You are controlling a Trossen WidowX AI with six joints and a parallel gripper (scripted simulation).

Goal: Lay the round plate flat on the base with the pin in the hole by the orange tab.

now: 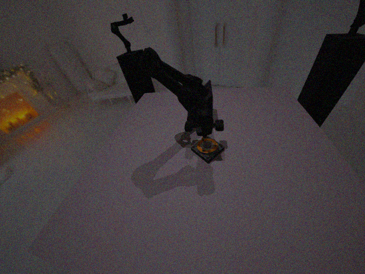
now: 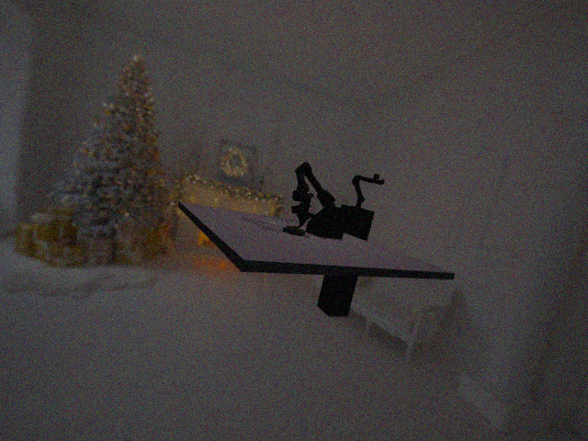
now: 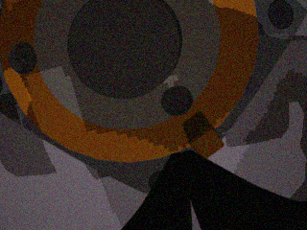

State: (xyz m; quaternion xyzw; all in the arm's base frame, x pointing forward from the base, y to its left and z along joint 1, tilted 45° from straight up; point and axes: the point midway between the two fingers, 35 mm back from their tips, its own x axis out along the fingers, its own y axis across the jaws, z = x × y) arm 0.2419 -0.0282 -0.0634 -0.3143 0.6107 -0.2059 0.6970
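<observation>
The gripper point(image 3: 191, 153), fingers pressed together on nothing, has its tip at the plate's point(image 3: 71, 134) rim by the tab point(image 3: 199, 126). The base point(image 1: 210, 155) sits mid-worktop.

Closed pincer point(image 3: 191, 153) at plate point(image 3: 77, 134) rim

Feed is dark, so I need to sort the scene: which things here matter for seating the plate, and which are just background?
Job: round plate, its orange tab, centre post, base, the shut hand.

Background: Christmas tree, fireplace glow, wreath, table.
</observation>
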